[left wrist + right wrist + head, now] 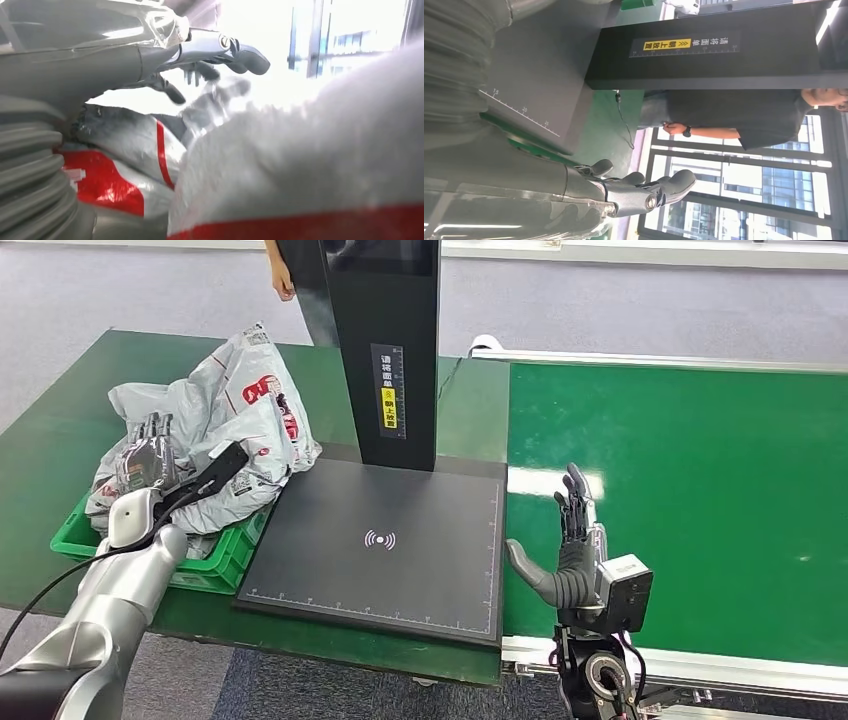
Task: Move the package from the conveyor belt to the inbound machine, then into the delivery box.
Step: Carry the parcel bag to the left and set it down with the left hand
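At the left of the head view, the left hand (150,455) lies on the package (235,405), a crumpled grey mailer bag with red printing too creased to read. In the left wrist view its fingers (245,55) reach out over the bag with light showing beneath them; whether they grip it I cannot tell. The package sits heaped in the green delivery box (215,560) on the green desk (60,430).

In the middle stands the inbound machine (385,540), a black plate with a white wireless mark, ruler ticks along its edges, and a black post bearing white Chinese characters and a yellow label.

On the right, the right hand (570,550) hangs upright, fingers (575,505) spread and holding nothing, beside the green conveyor belt (690,490). A person (280,270) stands at the upper edge.
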`<state>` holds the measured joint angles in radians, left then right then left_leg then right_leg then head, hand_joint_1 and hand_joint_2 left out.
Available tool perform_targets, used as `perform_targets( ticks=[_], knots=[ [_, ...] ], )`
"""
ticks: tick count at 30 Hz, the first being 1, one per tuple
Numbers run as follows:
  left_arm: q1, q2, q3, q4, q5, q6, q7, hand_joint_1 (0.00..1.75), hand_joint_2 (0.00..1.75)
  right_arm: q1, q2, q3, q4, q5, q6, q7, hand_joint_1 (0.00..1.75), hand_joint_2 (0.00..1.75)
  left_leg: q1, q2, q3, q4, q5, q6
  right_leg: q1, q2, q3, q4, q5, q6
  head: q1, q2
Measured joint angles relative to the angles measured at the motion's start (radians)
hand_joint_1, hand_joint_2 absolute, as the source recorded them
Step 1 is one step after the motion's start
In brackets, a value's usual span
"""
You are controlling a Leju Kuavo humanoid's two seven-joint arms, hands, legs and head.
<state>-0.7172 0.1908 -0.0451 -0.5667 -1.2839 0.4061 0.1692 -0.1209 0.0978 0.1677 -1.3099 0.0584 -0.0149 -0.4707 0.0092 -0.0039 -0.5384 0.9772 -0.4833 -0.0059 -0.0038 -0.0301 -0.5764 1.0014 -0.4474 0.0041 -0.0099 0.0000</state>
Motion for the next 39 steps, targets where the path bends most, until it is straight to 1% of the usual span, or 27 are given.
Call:
perform_targets(
  ticks=[2,5,8,12,17,19,22,25,29,32,34,37,39],
  knots=[
    [0.024,0.002,0.002,-0.034,-0.009,0.030,0.006,0.00,1.75,0.000,-0.001,0.000,0.000,-0.002,0.000,0.000,0.00,1.75,0.000,0.001,-0.002,0.000,0.000,0.000,0.000,0.001,-0.002,0.000,0.000,0.000,0.000,0.000],
    [0.053,0.005,0.003,-0.076,-0.014,0.049,0.006,0.00,1.75,-0.001,-0.001,0.001,0.000,-0.005,0.000,0.000,0.00,1.75,0.000,0.002,-0.004,0.000,0.000,0.000,0.000,0.002,-0.004,0.000,0.000,0.000,0.000,0.000],
    [0.078,0.006,0.008,-0.112,-0.012,0.088,-0.010,0.00,1.75,-0.003,-0.001,0.004,0.002,-0.007,0.001,-0.003,0.00,1.75,0.000,0.004,-0.005,0.000,0.000,0.000,0.000,0.003,-0.006,0.000,0.000,0.000,0.000,0.000],
    [0.116,0.006,0.020,-0.158,0.013,0.163,-0.064,0.00,1.75,-0.006,-0.001,0.009,0.007,-0.011,0.002,-0.009,0.00,1.75,0.000,0.005,-0.007,0.000,0.000,0.000,0.000,0.004,-0.009,0.000,0.000,0.000,0.000,0.000],
    [0.160,-0.002,0.035,-0.227,0.058,0.258,-0.155,0.00,1.75,-0.014,-0.001,0.020,0.015,-0.020,0.001,-0.015,0.00,1.75,0.000,0.006,-0.010,0.000,-0.001,0.000,0.000,0.006,-0.011,0.000,0.000,0.000,0.000,0.000],
    [0.179,-0.008,0.046,-0.267,0.069,0.278,-0.199,0.00,1.75,-0.016,-0.001,0.026,0.019,-0.024,-0.002,-0.018,0.00,1.75,0.000,0.006,-0.010,0.000,-0.001,-0.001,0.000,0.007,-0.013,0.000,0.000,0.000,0.000,0.000],
    [0.208,-0.027,0.081,-0.345,0.081,0.287,-0.297,0.00,1.75,-0.019,-0.002,0.031,0.023,-0.028,-0.006,-0.023,0.00,1.75,0.000,0.008,-0.012,0.000,-0.001,-0.001,0.000,0.008,-0.014,0.000,0.001,0.000,0.000,0.000],
    [0.233,-0.060,0.134,-0.428,0.101,0.288,-0.415,0.00,1.75,-0.020,-0.003,0.033,0.026,-0.034,-0.008,-0.027,0.00,1.75,0.000,0.009,-0.012,0.000,-0.001,-0.001,0.000,0.009,-0.015,0.000,0.001,0.000,0.000,0.000],
    [0.252,-0.104,0.203,-0.514,0.163,0.288,-0.542,0.00,1.75,-0.021,-0.004,0.036,0.030,-0.040,-0.009,-0.030,0.00,1.75,0.000,0.009,-0.012,0.000,-0.002,-0.001,0.000,0.010,-0.015,0.000,0.001,0.000,0.000,0.000],
    [0.261,-0.140,0.246,-0.557,0.258,0.288,-0.658,0.00,1.75,-0.025,-0.007,0.040,0.035,-0.046,-0.010,-0.035,0.00,1.75,0.000,0.009,-0.012,0.000,-0.002,-0.001,0.001,0.010,-0.015,0.000,0.001,0.000,0.000,0.000],
    [0.267,-0.158,0.261,-0.575,0.341,0.288,-0.715,0.00,1.75,-0.026,-0.010,0.044,0.038,-0.050,-0.012,-0.038,0.00,1.75,0.000,0.009,-0.012,0.000,-0.002,-0.001,0.001,0.010,-0.015,0.000,0.001,0.000,0.000,0.000],
    [0.284,-0.172,0.245,-0.598,0.517,0.280,-0.749,0.00,1.75,-0.029,-0.012,0.048,0.043,-0.056,-0.017,-0.045,0.00,1.75,0.000,0.009,-0.012,0.000,-0.002,-0.001,0.001,0.010,-0.015,0.000,0.001,0.000,0.000,0.000],
    [0.303,-0.174,0.202,-0.619,0.656,0.250,-0.750,0.00,1.75,-0.032,-0.016,0.049,0.047,-0.060,-0.019,-0.049,0.00,1.75,0.000,0.009,-0.012,0.000,-0.002,-0.001,0.001,0.010,-0.016,0.000,0.001,0.000,0.000,0.000]
  ],
)
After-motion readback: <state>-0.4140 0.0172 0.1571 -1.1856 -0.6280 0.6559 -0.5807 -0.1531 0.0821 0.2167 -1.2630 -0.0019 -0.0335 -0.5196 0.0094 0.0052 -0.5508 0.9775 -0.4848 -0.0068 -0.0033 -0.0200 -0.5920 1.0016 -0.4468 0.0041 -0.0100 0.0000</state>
